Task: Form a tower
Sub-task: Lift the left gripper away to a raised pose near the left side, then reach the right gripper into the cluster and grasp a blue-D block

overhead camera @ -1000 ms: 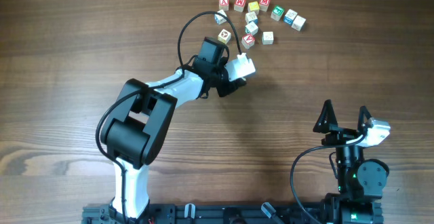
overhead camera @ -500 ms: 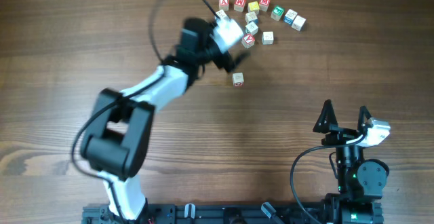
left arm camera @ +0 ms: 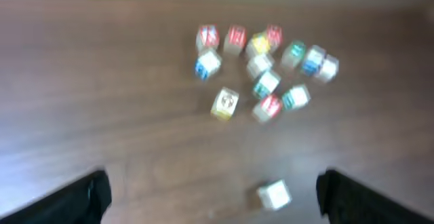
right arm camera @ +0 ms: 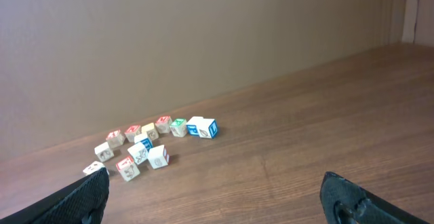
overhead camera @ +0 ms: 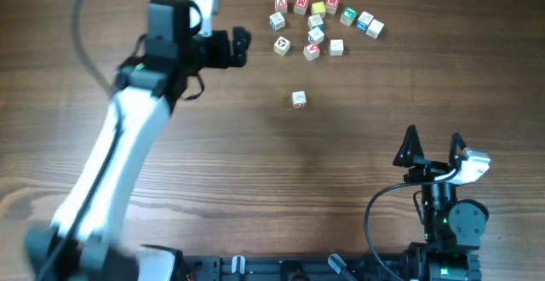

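tower alone, thirteen cubes loose

one tower (overhead camera: 299,100) stands by itself on the tabletop (overhead camera: 255,187), apart from thirteen loose letter cubes (overhead camera: 316,35) clustered beyond it. it shows a pale top with red print below, and its layers are unclear from above. left gripper (overhead camera: 239,47) spread wide, empty, left of the cluster. right gripper (overhead camera: 434,134) spread, empty too.

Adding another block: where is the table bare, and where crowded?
Bare: the brown wooden tabletop between the lone pale red-printed cube and the black right gripper, and left of that cube up to the white left arm. Crowded: the far cluster of coloured wooden letter cubes.
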